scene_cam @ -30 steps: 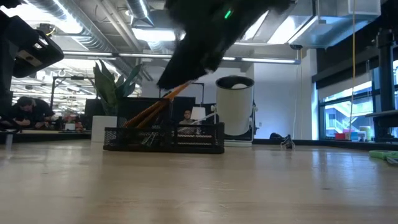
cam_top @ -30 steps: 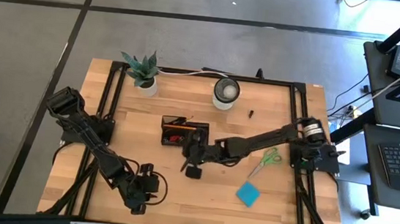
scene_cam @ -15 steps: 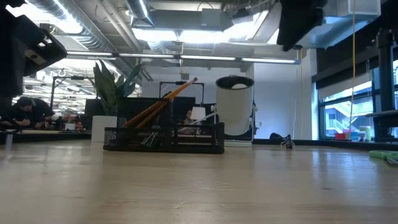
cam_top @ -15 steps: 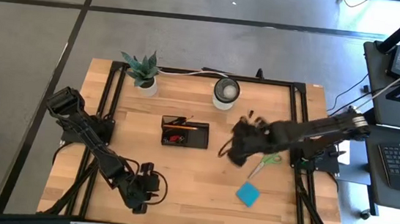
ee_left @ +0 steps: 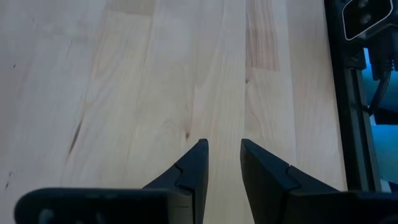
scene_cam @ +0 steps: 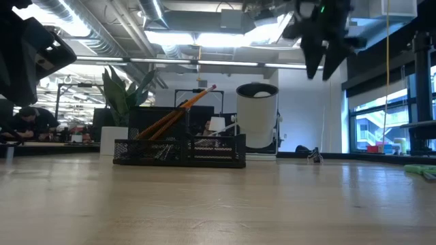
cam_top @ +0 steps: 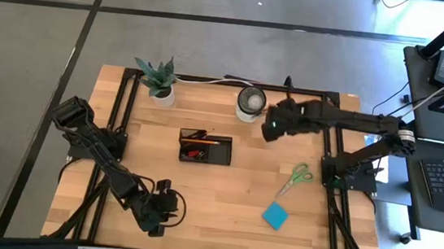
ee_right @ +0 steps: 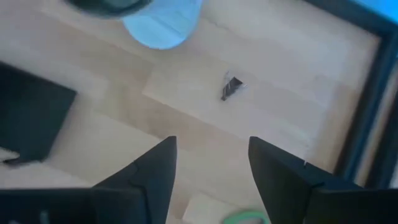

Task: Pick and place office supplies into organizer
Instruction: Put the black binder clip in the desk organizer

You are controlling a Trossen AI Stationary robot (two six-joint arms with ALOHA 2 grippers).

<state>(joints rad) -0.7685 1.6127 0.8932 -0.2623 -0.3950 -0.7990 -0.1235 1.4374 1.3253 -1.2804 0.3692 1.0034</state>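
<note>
The black organizer (cam_top: 204, 147) (scene_cam: 180, 151) sits mid-table with orange pencils (scene_cam: 177, 112) leaning out of it. My right gripper (cam_top: 271, 130) (scene_cam: 326, 64) (ee_right: 211, 158) is open and hangs above the table, next to the white cup. Its fingers point down near a tiny black clip (ee_right: 231, 87) (scene_cam: 315, 155) that lies on the wood. The green-handled scissors (cam_top: 299, 177) and the blue sticky-note pad (cam_top: 274, 216) lie flat on the table's right side. My left gripper (cam_top: 155, 223) (ee_left: 222, 152) waits low over the near left of the table, its fingers a narrow gap apart.
A round black-rimmed white cup (cam_top: 250, 103) (ee_right: 161, 22) and a potted plant (cam_top: 158, 79) stand near the far edge. Black frame rails (cam_top: 330, 143) run along the table's sides. Bare wood lies between the organizer and the scissors.
My right gripper has left the organizer's near right corner. It has swung toward the table's right, then toward the far edge, rising as it went. It now hangs by the white cup, over the clip. The things on the table have stayed where they were.
</note>
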